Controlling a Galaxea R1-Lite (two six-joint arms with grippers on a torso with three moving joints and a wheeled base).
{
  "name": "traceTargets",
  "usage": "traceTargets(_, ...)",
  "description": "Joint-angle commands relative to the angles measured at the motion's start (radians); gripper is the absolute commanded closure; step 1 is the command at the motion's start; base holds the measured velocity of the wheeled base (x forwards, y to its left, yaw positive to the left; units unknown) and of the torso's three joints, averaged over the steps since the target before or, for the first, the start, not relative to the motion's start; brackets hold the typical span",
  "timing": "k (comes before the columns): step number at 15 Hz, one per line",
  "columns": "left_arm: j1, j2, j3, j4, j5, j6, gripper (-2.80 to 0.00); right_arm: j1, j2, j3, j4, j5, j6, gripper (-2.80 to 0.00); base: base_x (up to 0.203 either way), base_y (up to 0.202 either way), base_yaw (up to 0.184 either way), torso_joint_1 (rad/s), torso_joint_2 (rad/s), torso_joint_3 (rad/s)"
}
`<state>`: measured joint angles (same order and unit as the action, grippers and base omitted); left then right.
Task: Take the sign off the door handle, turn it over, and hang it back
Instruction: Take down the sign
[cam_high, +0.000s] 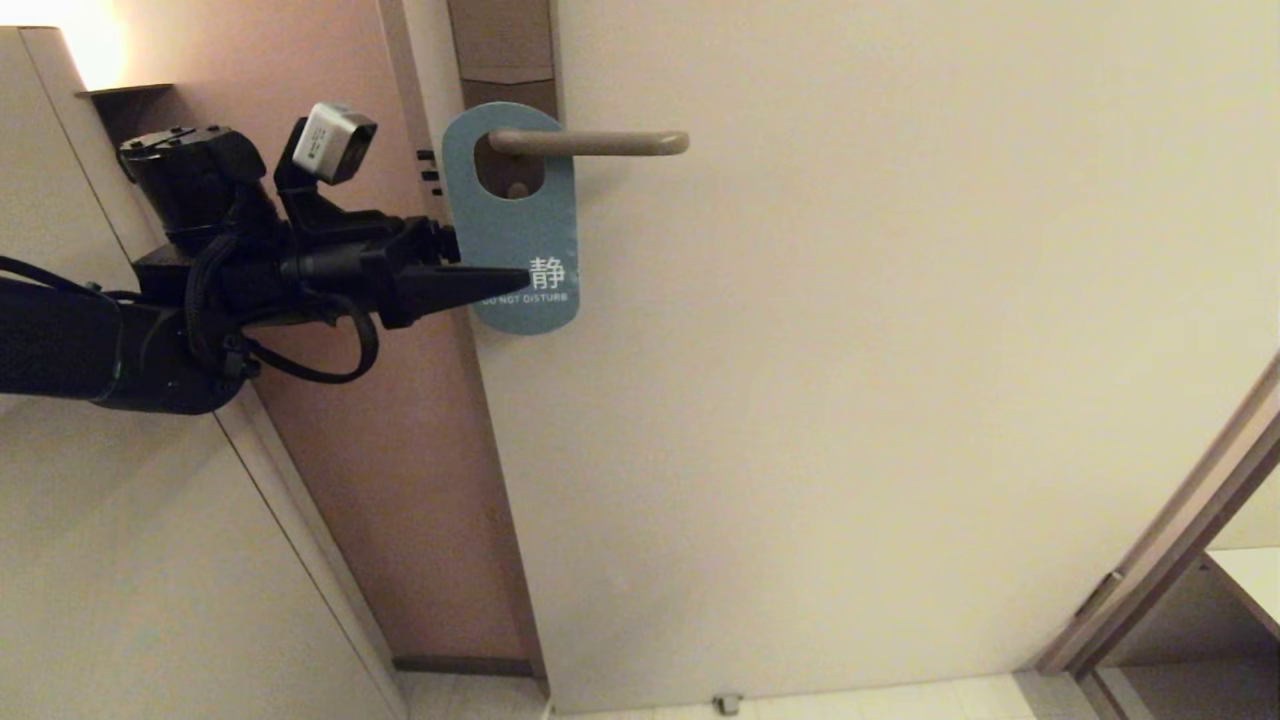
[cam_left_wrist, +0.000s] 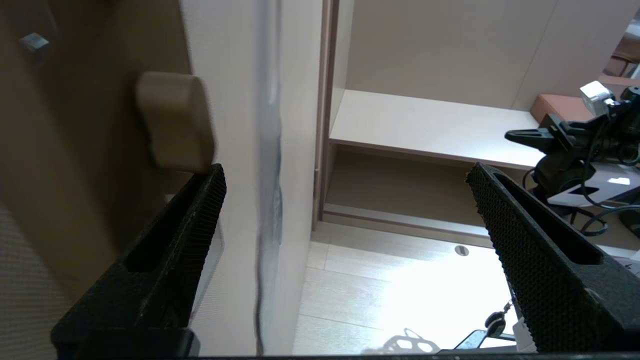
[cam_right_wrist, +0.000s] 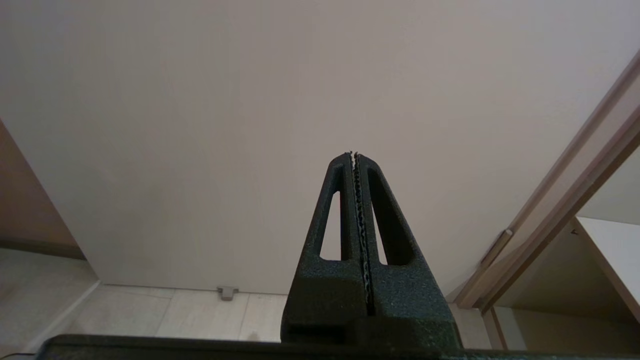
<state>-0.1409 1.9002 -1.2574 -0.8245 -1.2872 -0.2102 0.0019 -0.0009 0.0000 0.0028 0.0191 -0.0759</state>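
The sign (cam_high: 515, 215) hangs by its oval hole on the door handle (cam_high: 590, 143), blue face outward, with white lettering "DO NOT DISTURB" near its lower end. My left gripper (cam_high: 520, 278) reaches in from the left at the sign's lower part and is open. In the left wrist view its fingers (cam_left_wrist: 200, 220) stand wide apart, with the door's edge and the sign (cam_left_wrist: 272, 200), seen edge-on, between them and the handle's rounded end (cam_left_wrist: 175, 120) beyond one fingertip. My right gripper (cam_right_wrist: 354, 155) is shut on nothing, low down and pointing at the door, out of the head view.
The pale door (cam_high: 850, 400) fills the middle, with a brown lock plate (cam_high: 505, 40) above the handle. A brown wall strip (cam_high: 400, 450) and a cabinet panel (cam_high: 120, 550) lie to the left. An open shelf unit (cam_high: 1200, 620) sits at lower right. A small door stop (cam_high: 727, 703) is on the floor.
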Motion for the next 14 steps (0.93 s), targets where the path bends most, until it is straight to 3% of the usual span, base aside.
traceTargets(1,0.0,-0.002,0.005,-0.004,-0.007,-0.001,-2.8,0.0,0.001,0.0,0.0,-0.001,-0.001,0.0,0.0,0.0,0.0,0.0,0.0,0.0)
traceTargets(14,-0.017,-0.001,0.006,-0.004,-0.006,-0.001,-2.8,0.0,0.001,0.0,0.0,0.0,-0.001,0.0,0.0,0.0,0.0,0.0,0.0,0.0)
